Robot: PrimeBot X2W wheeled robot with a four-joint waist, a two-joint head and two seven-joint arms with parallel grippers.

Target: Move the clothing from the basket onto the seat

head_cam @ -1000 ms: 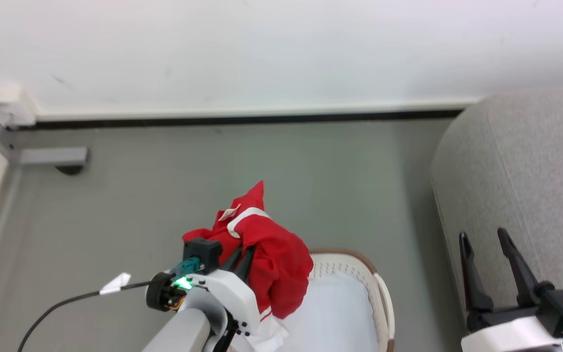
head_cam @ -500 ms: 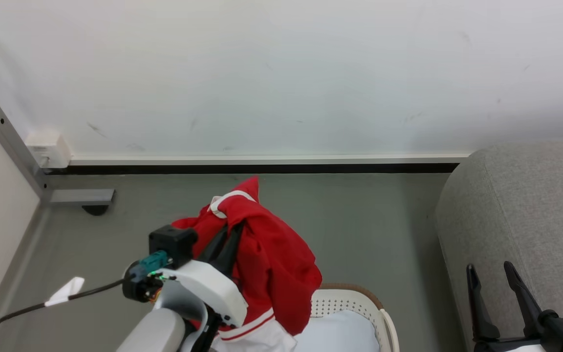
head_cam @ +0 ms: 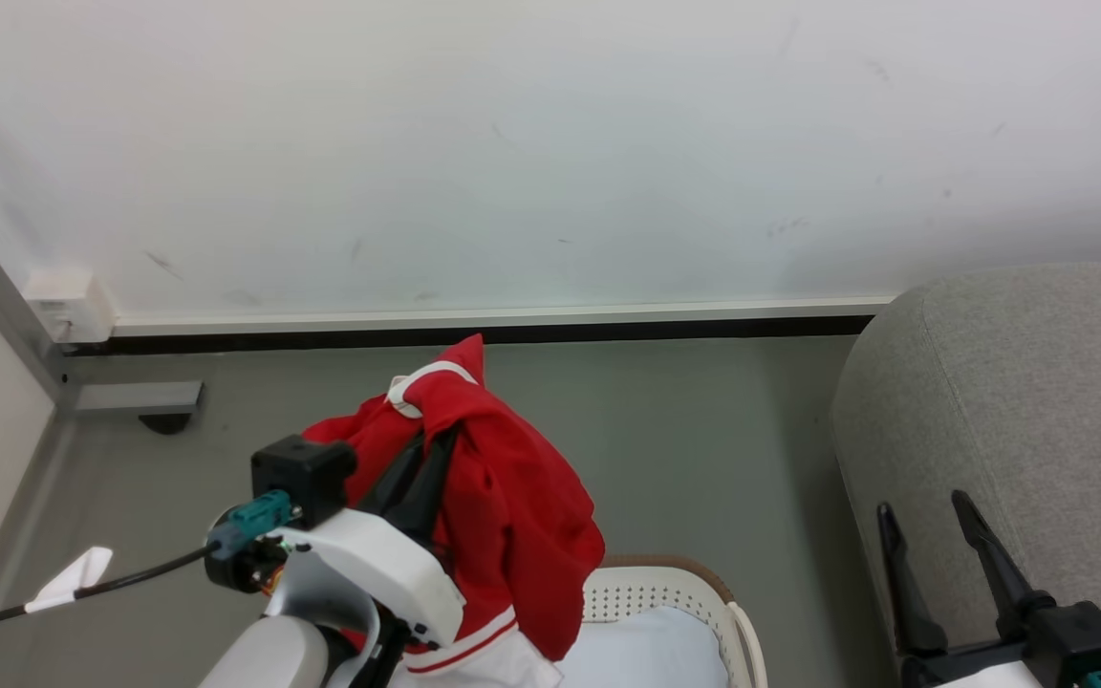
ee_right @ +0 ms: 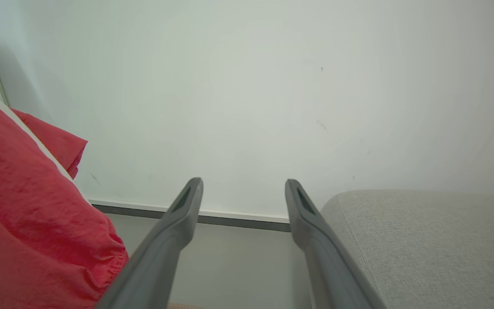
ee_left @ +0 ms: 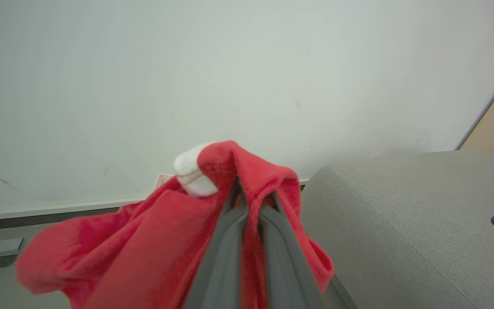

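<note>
My left pincer [ee_left: 251,195] pinches the clothing [head_cam: 512,516], which hangs over the basket [head_cam: 665,583]; my right pincer [head_cam: 923,506] stands spread. Best lifted clear, then swung right onto the seat [head_cam: 1019,401].

My clothing [head_cam: 512,506] is bright red with white trim lines and a red-striped white cuff. The fingers of my left pincer [ee_left: 252,198] and right pincer [head_cam: 923,505] are dark grey. The basket [head_cam: 665,585] is cream-white, dotted with rows of small holes under a brown rim, its pad [head_cam: 651,652] plain white; the seat [head_cam: 1019,401] is light grey, the floor [head_cam: 703,430] dull grey-green.
</note>
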